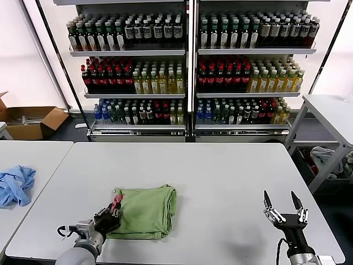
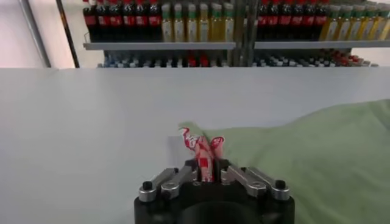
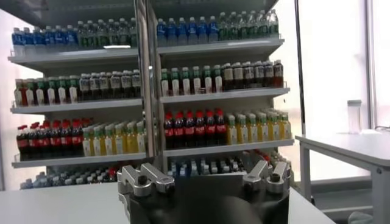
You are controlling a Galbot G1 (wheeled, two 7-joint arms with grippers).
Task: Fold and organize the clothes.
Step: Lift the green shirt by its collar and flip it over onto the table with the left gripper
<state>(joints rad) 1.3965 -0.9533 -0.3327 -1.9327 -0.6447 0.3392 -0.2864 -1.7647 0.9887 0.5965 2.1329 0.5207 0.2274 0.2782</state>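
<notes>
From the head view, the light green T-shirt (image 1: 144,212) lies folded into a rough rectangle on the white surface (image 1: 220,182), toward the robot's left and near the front edge. The left gripper (image 1: 112,212) sits at the shirt's left edge, where a scrap of red-and-white checkered print (image 1: 116,196) sticks up between its fingers. The right gripper (image 1: 285,211) hangs over the bare surface well to the right, apart from the shirt, its two fingers spread wide with nothing between them. A smaller light blue garment (image 1: 14,185) lies crumpled on a neighbouring table at the far left. Behind stand shelves of bottled drinks (image 1: 187,66).

In the left wrist view, the left gripper (image 2: 207,169) is pinched nearly closed on the checkered fabric (image 2: 204,152), which stands up in a small fold; the green T-shirt (image 2: 317,164) spreads away beside it.

In the right wrist view, the right gripper (image 3: 204,182) shows only its base against the drink shelves (image 3: 152,97).
</notes>
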